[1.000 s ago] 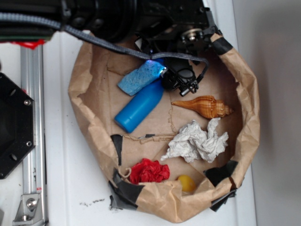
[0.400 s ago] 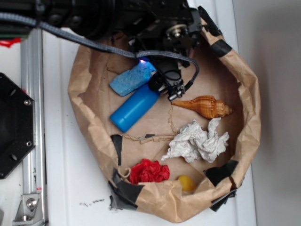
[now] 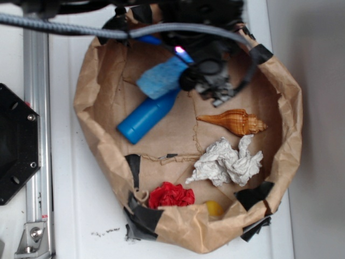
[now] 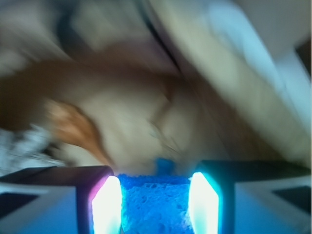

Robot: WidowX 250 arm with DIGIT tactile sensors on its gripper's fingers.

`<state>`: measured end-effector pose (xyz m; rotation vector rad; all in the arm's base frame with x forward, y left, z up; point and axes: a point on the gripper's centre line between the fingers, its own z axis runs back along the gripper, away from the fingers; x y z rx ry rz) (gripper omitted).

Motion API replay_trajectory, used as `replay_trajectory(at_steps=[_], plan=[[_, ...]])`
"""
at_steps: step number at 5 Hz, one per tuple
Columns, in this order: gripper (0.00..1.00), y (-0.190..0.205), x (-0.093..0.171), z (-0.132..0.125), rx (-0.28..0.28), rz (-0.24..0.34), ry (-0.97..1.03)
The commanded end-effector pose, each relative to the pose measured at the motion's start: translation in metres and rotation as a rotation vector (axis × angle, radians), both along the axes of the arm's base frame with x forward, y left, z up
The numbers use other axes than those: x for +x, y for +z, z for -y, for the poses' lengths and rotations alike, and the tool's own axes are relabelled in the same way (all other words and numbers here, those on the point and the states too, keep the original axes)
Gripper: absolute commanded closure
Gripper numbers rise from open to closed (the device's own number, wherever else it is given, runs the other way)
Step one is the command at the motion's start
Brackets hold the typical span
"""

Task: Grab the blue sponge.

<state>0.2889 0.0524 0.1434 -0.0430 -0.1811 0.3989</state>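
Note:
The blue sponge [image 3: 160,78], light blue and porous, lies at the back of the brown paper bag [image 3: 94,135], its lower edge over the neck of the smooth blue bottle [image 3: 144,117]. My gripper [image 3: 182,58] is shut on the sponge's right end, under the black arm and a violet light. In the wrist view the blue sponge [image 4: 155,204] fills the gap between the two glowing pads [image 4: 107,204] of my gripper [image 4: 155,195], which press it from both sides. The wrist picture is blurred by motion.
Inside the bag lie an orange spiral shell [image 3: 233,121], crumpled white paper [image 3: 226,162], a red crumpled thing [image 3: 171,195] and a yellow ball [image 3: 214,208]. A black cable [image 3: 64,28] crosses the top. A metal rail [image 3: 36,162] and a black plate [image 3: 13,143] stand at the left.
The gripper has moved right and back with the sponge between its pads, and the sponge now looks larger. The blue bottle has shifted left and swung flatter.

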Motion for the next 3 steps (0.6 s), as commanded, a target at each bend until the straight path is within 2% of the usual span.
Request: replay_trajectory(at_steps=[1,2,3], plan=[[1.0,0.058,0.006,0.029,0.06,0.069,-0.238],[1.0,0.051,-0.003,0.043,0.031,0.047,-0.332],[1.0,0.049,-0.005,0.043,0.039,0.039,-0.357]])
